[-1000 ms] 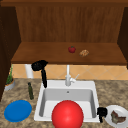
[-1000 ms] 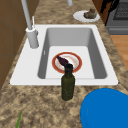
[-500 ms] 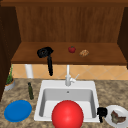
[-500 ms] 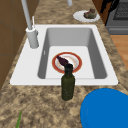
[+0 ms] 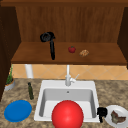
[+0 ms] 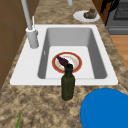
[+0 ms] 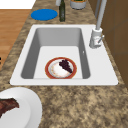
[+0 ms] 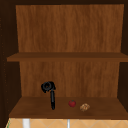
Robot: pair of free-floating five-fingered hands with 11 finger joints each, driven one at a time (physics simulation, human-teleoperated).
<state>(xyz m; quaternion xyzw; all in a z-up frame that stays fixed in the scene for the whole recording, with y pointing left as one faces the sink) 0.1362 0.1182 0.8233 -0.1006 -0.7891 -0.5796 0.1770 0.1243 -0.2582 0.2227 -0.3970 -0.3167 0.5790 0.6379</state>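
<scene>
The left robot hand [image 5: 47, 37] is at the shelf [image 5: 30, 56], with a dark utensil [image 5: 52, 51] hanging below it. Whether it grips the utensil cannot be told. A loose hold risks a drop, and a swing could knock the nearby tomato [image 5: 72, 49]. The right robot hand [image 5: 101, 113] hangs beside the white plate [image 5: 110, 120], its state also unclear.

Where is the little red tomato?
The tomato sits on the lowest wooden shelf above the sink, in the front and upper views, just left of a brown walnut-like bit and right of the left hand.
</scene>
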